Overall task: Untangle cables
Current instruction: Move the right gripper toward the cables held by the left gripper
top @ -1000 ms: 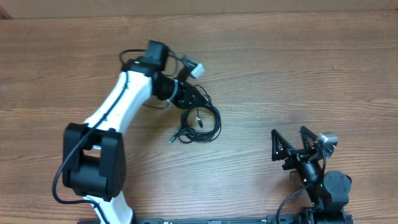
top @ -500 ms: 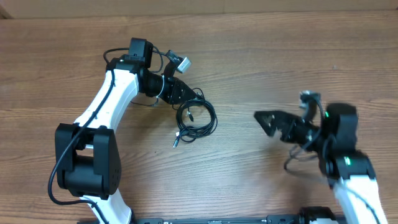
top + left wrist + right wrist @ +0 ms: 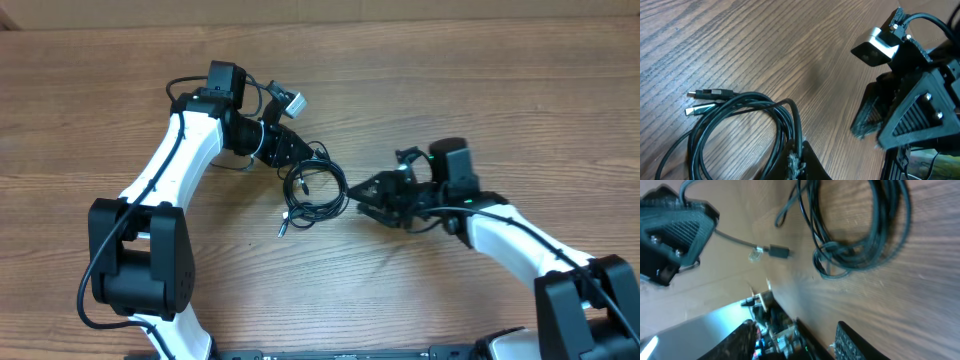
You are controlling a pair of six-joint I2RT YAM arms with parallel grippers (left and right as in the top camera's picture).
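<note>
Wooden table, cables coiled at centre. Left hand, clenched on the coil's 11 o'clock edge, anchors it. Right hand, spread open and empty, sits at 3 o'clock, ready to pull a loop.

This is a robotics lab bench, to judge by the white-and-black left arm and right arm mounted at one edge of a plain wood-grain table, a small camera on the wrist, and test cables between them.
</note>
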